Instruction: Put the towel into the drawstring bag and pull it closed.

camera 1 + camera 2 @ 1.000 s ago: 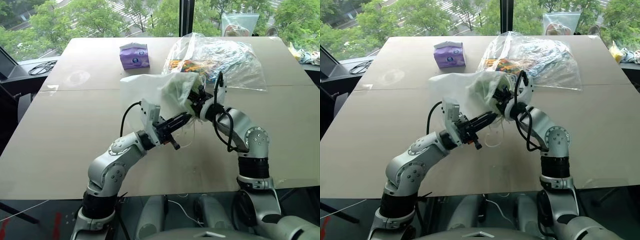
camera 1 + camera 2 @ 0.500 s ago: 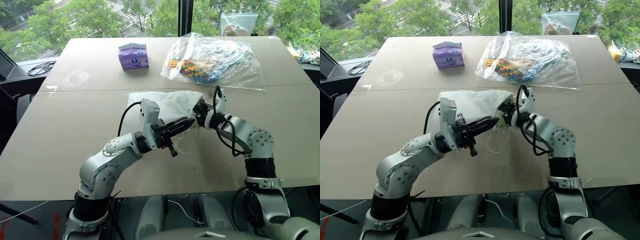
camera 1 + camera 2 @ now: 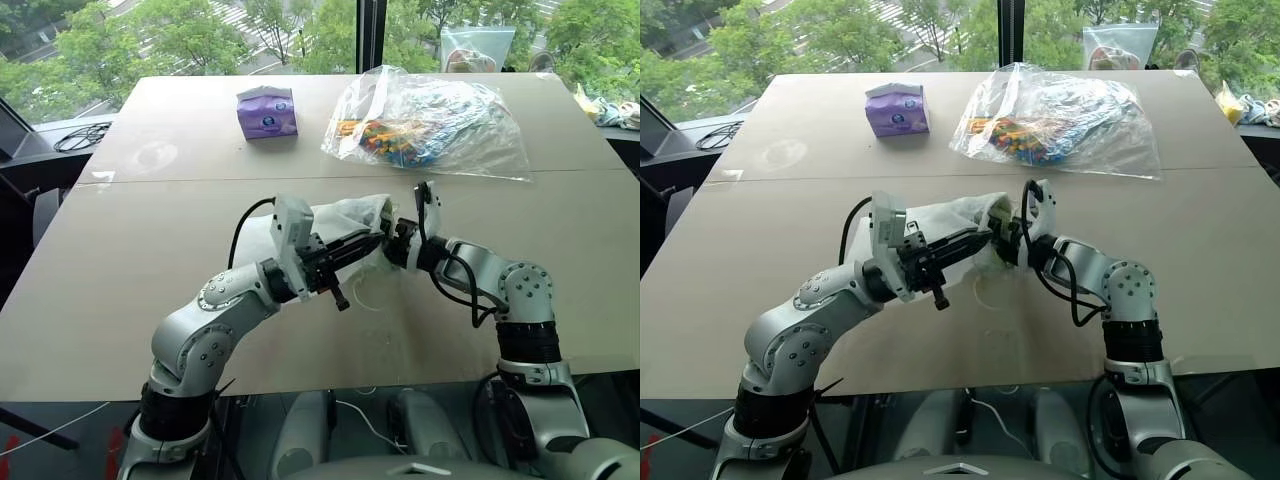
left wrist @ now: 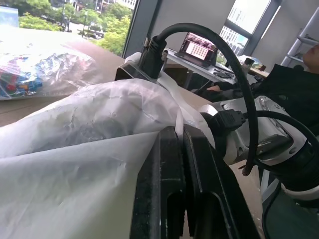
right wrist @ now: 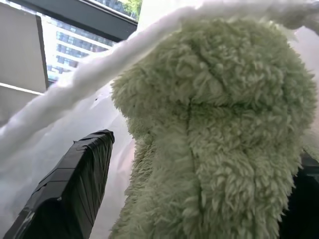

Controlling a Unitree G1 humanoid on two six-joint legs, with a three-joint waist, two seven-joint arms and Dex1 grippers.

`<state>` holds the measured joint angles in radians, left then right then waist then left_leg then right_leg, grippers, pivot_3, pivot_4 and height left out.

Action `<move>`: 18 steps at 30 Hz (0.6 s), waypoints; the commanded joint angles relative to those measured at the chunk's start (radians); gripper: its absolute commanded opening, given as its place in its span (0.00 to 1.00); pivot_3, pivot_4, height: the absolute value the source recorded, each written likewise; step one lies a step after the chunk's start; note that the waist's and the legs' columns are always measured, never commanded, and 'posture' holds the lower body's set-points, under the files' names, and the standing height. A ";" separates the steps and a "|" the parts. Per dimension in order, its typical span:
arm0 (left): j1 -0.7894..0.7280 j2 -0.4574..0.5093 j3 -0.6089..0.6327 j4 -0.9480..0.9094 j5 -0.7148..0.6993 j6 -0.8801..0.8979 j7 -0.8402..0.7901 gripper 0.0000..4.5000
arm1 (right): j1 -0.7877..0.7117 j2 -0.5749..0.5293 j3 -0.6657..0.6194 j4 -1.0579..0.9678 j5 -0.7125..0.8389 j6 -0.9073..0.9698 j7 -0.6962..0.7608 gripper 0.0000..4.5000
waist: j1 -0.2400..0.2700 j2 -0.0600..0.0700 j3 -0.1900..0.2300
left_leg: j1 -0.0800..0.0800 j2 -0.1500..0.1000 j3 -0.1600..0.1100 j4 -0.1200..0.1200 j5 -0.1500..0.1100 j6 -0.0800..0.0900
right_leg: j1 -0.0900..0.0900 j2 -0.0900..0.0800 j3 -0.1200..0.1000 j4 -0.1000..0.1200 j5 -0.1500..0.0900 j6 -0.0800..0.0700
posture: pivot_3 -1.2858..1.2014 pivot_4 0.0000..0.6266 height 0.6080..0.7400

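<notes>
A: The towel (image 5: 219,124), where is it now?

B: It sits right between my right gripper's (image 3: 397,240) fingers (image 5: 70,184), at the mouth of the drawstring bag (image 3: 345,222). Those fingers stand spread wide, one black finger clear of the green pile on one side. A thick white cord (image 5: 99,69) of the bag runs across just above the towel.

A: And your left side?

B: My left gripper (image 3: 375,240) is pinched tight on the bag's thin white fabric at its rim, only a thin strip held between the fingertips. The bag lies on the table (image 3: 130,270) near its middle, its mouth turned towards my right arm.

A: Anything else nearby?

B: A purple tissue packet (image 3: 267,111) and a big clear plastic bag of colourful items (image 3: 430,120) lie well apart, on the far half.
</notes>
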<state>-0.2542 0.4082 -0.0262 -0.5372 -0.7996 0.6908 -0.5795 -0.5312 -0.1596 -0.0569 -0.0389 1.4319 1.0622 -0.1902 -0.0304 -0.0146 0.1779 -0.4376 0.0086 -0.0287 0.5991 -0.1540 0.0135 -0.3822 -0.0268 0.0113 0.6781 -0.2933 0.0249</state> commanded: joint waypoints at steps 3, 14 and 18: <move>-0.004 0.010 0.050 -0.001 0.021 -0.063 -0.017 0.00 | -0.017 -0.119 -0.012 -0.054 -0.078 0.034 0.162 0.99 | 0.002 0.000 0.000 | 0.000 0.000 0.000 0.000 0.000 0.000 | 0.000 0.000 0.000 0.000 0.000 0.000 | 0.52 0.24 1.00; -0.008 0.018 0.063 0.018 0.022 -0.101 -0.065 0.00 | -0.015 -0.134 -0.034 -0.068 -0.113 0.045 0.268 0.71 | 0.003 -0.001 0.001 | 0.000 0.001 0.000 0.000 0.000 0.000 | 0.000 0.001 0.001 0.000 0.000 0.000 | 0.52 0.24 1.00; -0.005 0.011 0.055 0.012 0.017 -0.098 -0.066 0.00 | -0.003 -0.094 -0.034 -0.085 -0.094 0.064 0.255 0.30 | 0.003 -0.001 0.001 | 0.000 0.001 0.001 0.000 0.000 0.000 | 0.000 0.001 0.001 0.000 0.000 0.000 | 0.52 0.24 1.00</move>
<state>-0.2521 0.4229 0.0285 -0.4982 -0.7737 0.6134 -0.6361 -0.5325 -0.2588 -0.0851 -0.0711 1.3066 1.1147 0.0594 -0.0273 -0.0160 0.1790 -0.4376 0.0093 -0.0281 0.5990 -0.1541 0.0134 -0.3824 -0.0261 0.0120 0.6778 -0.2933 0.0253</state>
